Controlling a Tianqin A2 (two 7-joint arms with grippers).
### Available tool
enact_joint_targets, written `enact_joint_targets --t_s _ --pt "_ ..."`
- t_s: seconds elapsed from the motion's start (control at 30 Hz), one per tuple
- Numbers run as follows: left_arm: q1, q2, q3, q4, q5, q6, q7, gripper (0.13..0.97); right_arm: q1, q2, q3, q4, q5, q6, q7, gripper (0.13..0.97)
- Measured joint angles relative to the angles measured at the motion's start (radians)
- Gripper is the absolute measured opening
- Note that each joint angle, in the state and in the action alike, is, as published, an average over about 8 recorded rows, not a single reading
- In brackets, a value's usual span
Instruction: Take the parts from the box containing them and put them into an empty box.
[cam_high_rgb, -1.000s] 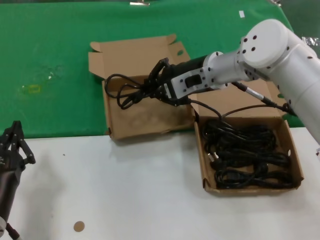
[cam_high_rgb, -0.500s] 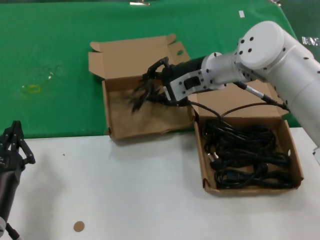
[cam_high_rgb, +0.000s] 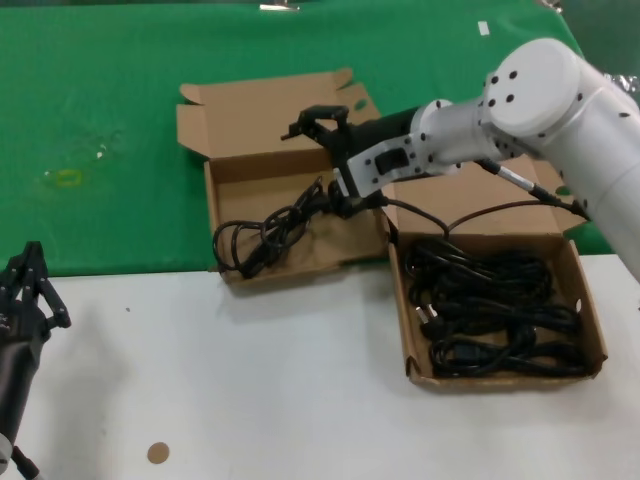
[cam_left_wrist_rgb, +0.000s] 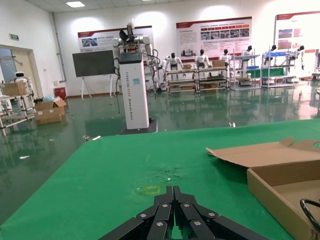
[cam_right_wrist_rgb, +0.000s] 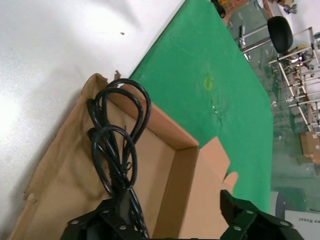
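Where the green cloth (cam_high_rgb: 100, 120) meets the white tabletop (cam_high_rgb: 260, 380), two brown cardboard boxes sit side by side; the left box (cam_high_rgb: 222, 180) now holds one cable bundle (cam_high_rgb: 265, 232) lying on its floor near the front wall; the right box (cam_high_rgb: 592, 330) is packed with more black cables (cam_high_rgb: 490, 310); the right gripper (cam_high_rgb: 328, 155) hangs over the left box with its fingers spread wide, holding nothing; the left gripper (cam_high_rgb: 25, 285) waits low at the table's left edge, fingers pressed together; beyond the cloth, a bright hall shows shelving (cam_left_wrist_rgb: 220, 75), wall posters (cam_left_wrist_rgb: 212, 37) and a white pillar (cam_left_wrist_rgb: 134, 90) on a glossy floor (cam_left_wrist_rgb: 50, 150).
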Motion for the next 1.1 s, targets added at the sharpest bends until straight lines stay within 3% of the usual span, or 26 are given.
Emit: enact_joint_targets --t_s 0.27,0.57,0.8,1.1 --pt "0.000 0.000 0.000 0.000 0.000 0.000 0.000 0.152 -0.015 0.038 0.008 0.087 -0.003 -0.007 0.056 0.716" --pt "0.000 0.000 0.000 0.000 0.000 0.000 0.000 0.158 -0.029 0.050 0.015 0.122 -0.001 -0.003 0.079 0.869" --pt "0.000 0.000 0.000 0.000 0.000 0.000 0.000 0.177 -0.091 0.052 0.046 0.166 0.026 0.042 0.112 0.900" --pt "0.000 0.000 0.000 0.000 0.000 0.000 0.000 0.273 -0.221 0.055 0.112 0.259 0.083 0.137 0.182 0.957"
